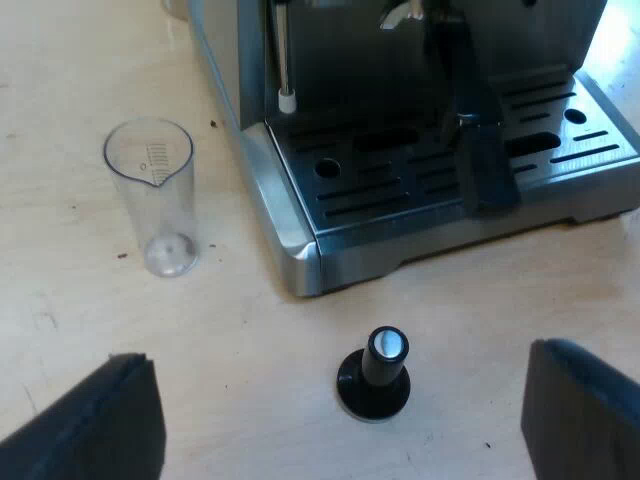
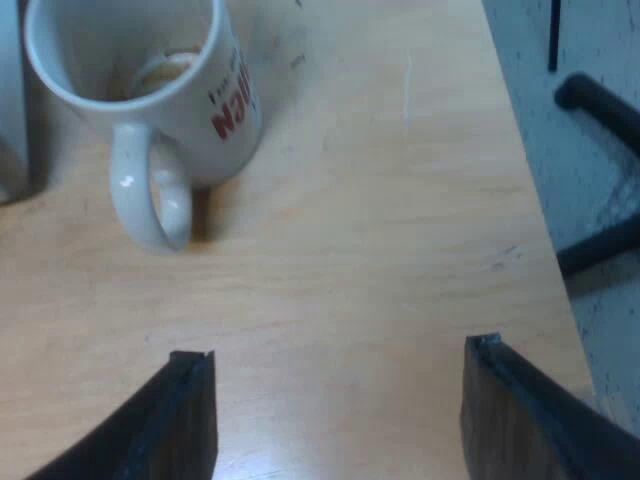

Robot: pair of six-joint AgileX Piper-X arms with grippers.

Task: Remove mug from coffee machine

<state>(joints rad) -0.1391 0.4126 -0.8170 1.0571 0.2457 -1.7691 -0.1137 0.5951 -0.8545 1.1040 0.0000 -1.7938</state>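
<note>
One mug (image 2: 215,140), upright on counter (image 2: 380,200), just ahead of right tool (image 2: 335,350); handle faces it. Tool spread wide, empty. Nearer arm: right.

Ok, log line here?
mug upright on table | tamper, measuring glass by espresso machine | left gripper open | right gripper open

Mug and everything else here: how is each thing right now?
Mug: upright on the table, not held.
Measuring glass: upright beside the espresso machine, looks empty.
Tamper: standing on its base, knob up.
Holder: handle sticks out of the machine's front, apparently locked in.
Left gripper: fingers open, near the tamper.
Right gripper: fingers open, near the mug.
</note>
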